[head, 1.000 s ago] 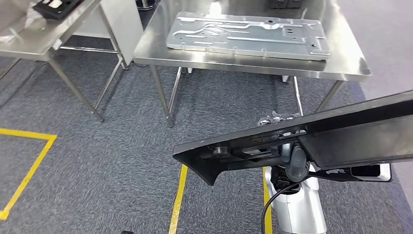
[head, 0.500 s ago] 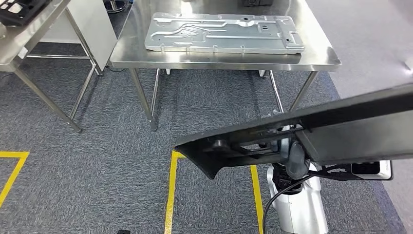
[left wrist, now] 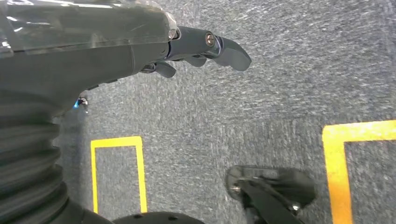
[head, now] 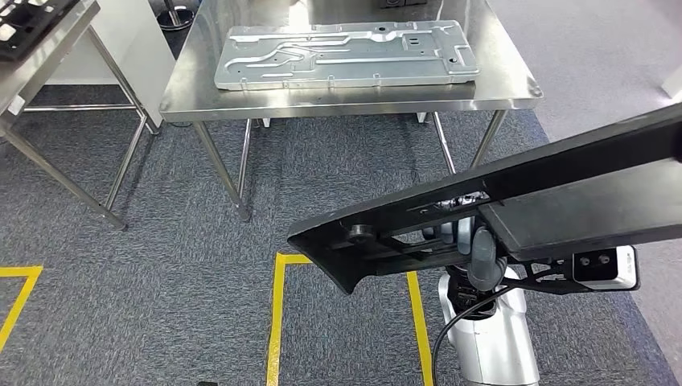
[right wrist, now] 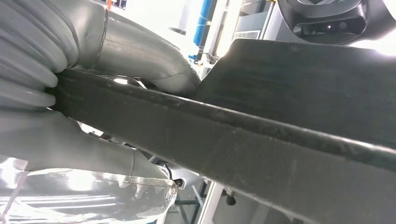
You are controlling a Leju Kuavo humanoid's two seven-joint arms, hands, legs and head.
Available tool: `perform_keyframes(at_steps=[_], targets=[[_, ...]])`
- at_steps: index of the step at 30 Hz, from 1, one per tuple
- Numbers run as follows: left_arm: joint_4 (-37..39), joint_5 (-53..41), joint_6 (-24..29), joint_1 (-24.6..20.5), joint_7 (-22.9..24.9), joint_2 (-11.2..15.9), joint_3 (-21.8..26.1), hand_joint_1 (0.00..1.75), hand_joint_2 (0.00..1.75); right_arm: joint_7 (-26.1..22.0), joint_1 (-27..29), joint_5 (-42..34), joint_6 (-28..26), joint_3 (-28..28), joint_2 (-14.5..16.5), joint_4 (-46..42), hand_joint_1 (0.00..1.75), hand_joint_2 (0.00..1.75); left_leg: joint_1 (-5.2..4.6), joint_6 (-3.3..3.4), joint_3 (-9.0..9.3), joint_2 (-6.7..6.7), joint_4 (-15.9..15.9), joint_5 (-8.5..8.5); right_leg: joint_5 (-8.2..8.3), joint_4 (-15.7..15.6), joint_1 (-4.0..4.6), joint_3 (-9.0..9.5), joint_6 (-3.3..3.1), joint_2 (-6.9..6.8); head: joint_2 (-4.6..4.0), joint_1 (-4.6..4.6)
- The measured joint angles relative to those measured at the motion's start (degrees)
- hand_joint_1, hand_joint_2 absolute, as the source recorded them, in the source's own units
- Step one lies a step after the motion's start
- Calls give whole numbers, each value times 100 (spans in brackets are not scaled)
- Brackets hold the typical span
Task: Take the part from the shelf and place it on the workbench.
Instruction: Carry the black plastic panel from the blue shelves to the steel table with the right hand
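Note:
A long black flat part [head: 563,201] crosses the lower right of the head view, tilted, its near corner pointing left. My right hand [head: 476,256] grips it from underneath; in the right wrist view the thumb and fingers of that hand [right wrist: 133,56] clamp the part's [right wrist: 289,140] edge. The steel workbench [head: 354,98] stands ahead at upper centre, with a large silver stamped metal plate [head: 346,55] lying on it. My left hand [left wrist: 205,46] hangs over the carpet with fingers loosely apart and nothing in them. A black foot of my base shows below it.
A second steel table [head: 40,68] with a black tray [head: 28,20] stands at the left. Yellow tape lines [head: 276,322] mark the grey carpet. The workbench's legs [head: 217,165] stand between me and the far floor.
The whole picture has shifted: the workbench now sits further left and more square to me, so the camera moved. The black part stays gripped in my right hand.

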Motion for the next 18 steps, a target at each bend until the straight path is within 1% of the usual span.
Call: perform_keyframes(at_steps=[1,2,3,4,5,6,8,9,10,12,13,14,15,16,17,18], targets=[[0,0,2,3,1,3,2,0,175,8,0,4,-4,0,1,1,175,175,0,15,146,-2,-345,223,-20,19,1,8,8,19,0,-1],[0,0,3,6,2,6,3,0,175,15,0,9,-10,0,1,1,175,175,-1,36,318,-11,-729,398,-39,40,4,12,24,35,0,0],[0,-1,4,4,1,9,3,0,175,20,0,15,-19,0,0,1,175,175,-9,60,461,-20,-1058,515,-57,65,13,7,48,49,0,1],[0,-1,4,-1,1,11,3,0,175,24,1,20,-28,0,0,0,175,175,-21,85,542,-29,-1253,558,-65,79,20,-1,77,57,0,2],[0,-2,4,-6,0,11,3,0,175,31,1,25,-37,0,0,-1,175,175,-34,111,568,-36,-1324,539,-68,83,29,-10,107,62,0,3],[0,-3,4,-10,0,11,3,0,175,43,1,32,-46,0,0,-1,175,175,-44,139,569,-36,-1346,540,-68,80,34,-14,138,66,0,3],[0,-5,4,-12,5,5,3,0,175,67,2,43,-69,0,-1,-10,175,175,-27,208,598,-30,-1384,556,-98,111,22,-18,202,53,0,4],[0,-7,4,-15,8,4,4,0,175,75,-2,46,-87,0,-1,-15,175,175,-15,243,621,-26,-1407,563,-171,238,14,-72,232,39,0,9],[0,-8,4,-18,10,2,4,0,175,78,-3,48,-100,0,-1,-20,175,175,-6,274,643,-21,-1425,565,-291,479,5,-189,259,25,0,13],[0,-9,4,-22,13,5,5,0,175,80,10,47,-115,0,-1,-21,175,175,-10,311,673,-17,-1429,539,-587,1227,-4,-597,298,8,0,19],[0,-9,3,-20,15,4,5,0,175,81,22,47,-116,0,-1,-20,175,175,-11,317,690,-17,-1429,522,-658,1531,-8,-785,310,5,0,19],[0,-9,3,-17,19,3,5,0,175,82,31,47,-117,0,-1,-20,175,175,-11,315,716,-17,-1428,499,-620,1659,-10,-893,315,2,0,19],[0,-9,2,-15,22,-1,5,0,175,84,35,47,-115,0,-1,-22,175,175,-10,307,754,-19,-1428,471,-464,1552,-11,-879,310,-2,0,19],[0,-9,1,-16,24,-5,5,0,175,85,34,47,-110,0,-1,-29,175,175,-9,294,803,-21,-1428,437,-224,1229,-12,-751,296,-10,0,20],[0,-9,2,-17,26,-9,5,0,175,86,32,47,-104,0,-2,-40,175,175,-9,274,848,-22,-1430,397,-5,830,-9,-573,275,-22,0,19],[0,-9,2,-22,26,-12,5,0,175,87,28,47,-99,0,-2,-52,175,175,-19,248,887,-23,-1426,359,139,468,6,-405,252,-34,0,18]])
